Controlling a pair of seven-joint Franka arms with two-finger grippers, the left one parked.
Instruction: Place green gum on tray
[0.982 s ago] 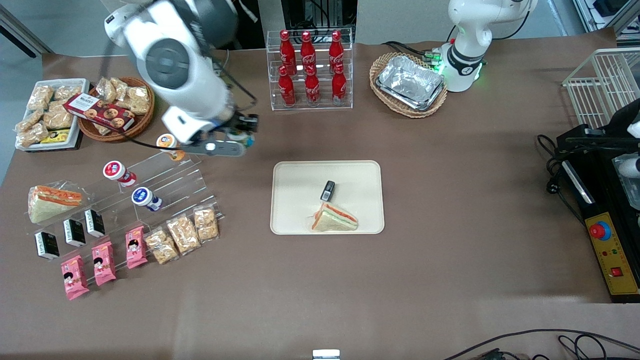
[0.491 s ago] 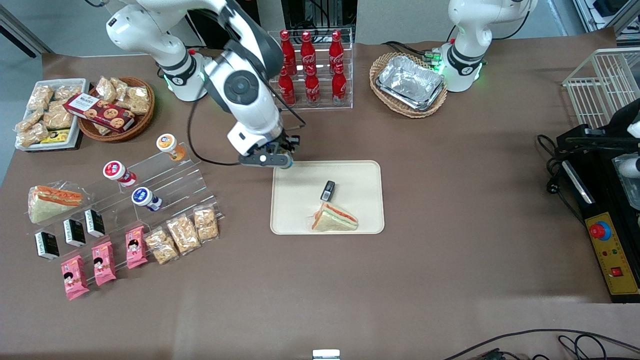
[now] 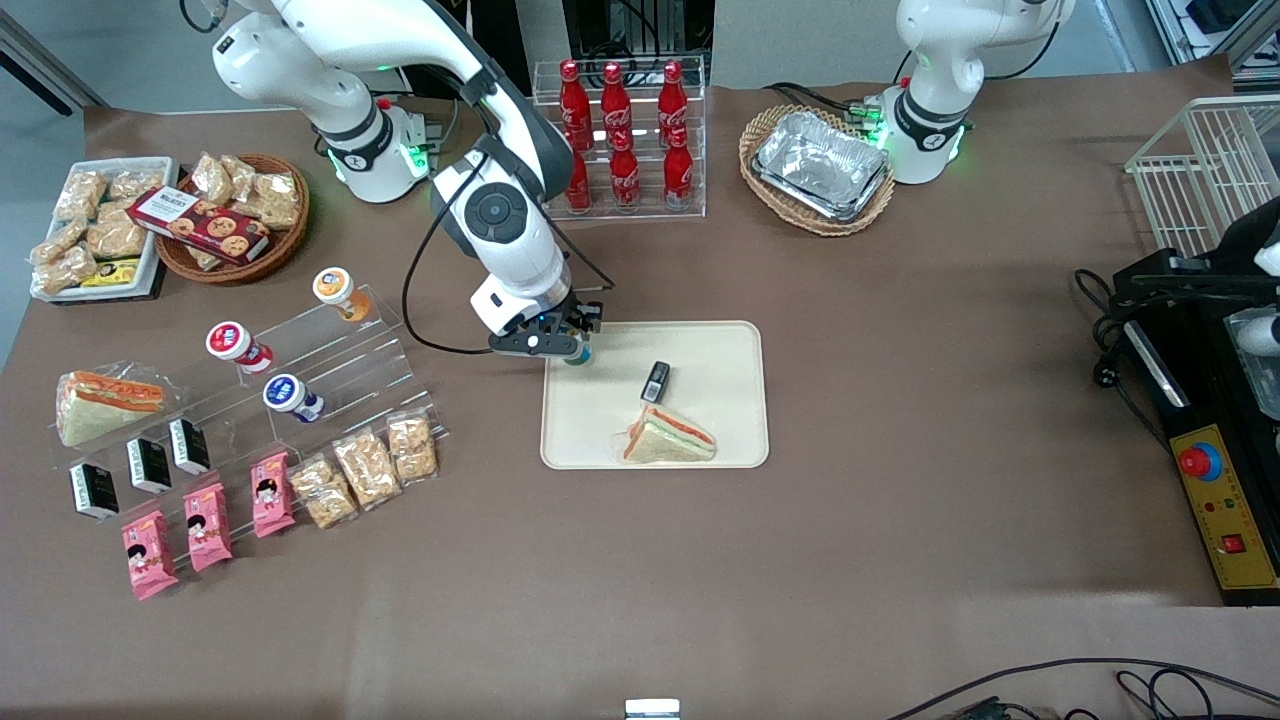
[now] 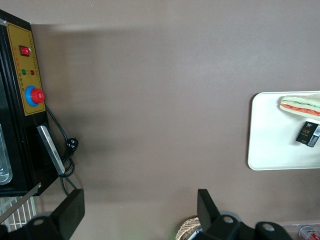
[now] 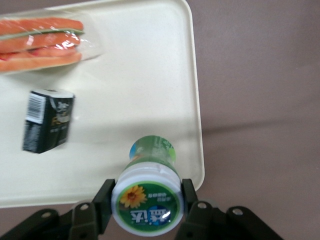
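Moved over tray [image 3: 700, 440] corner from display shelf: my gripper [image 3: 573, 350], fingers clamped round upright green gum [image 5: 147, 200], ready for lowering.

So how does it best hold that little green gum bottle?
As the gripper holds it now: the fingers pinch opposite sides of the green gum's wide lid. The round lid suits a side pinch, and the body hangs below the fingers. It hangs over the tray.

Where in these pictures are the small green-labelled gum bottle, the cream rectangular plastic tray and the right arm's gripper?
green gum bottle [image 5: 146, 203]: right wrist view, on its round lid.
cream plastic tray [image 3: 720, 345]: front view, on bare floor near its corner.
right arm's gripper [image 3: 575, 355]: front view, between its fingertips, shut on the bottle above the tray's corner.
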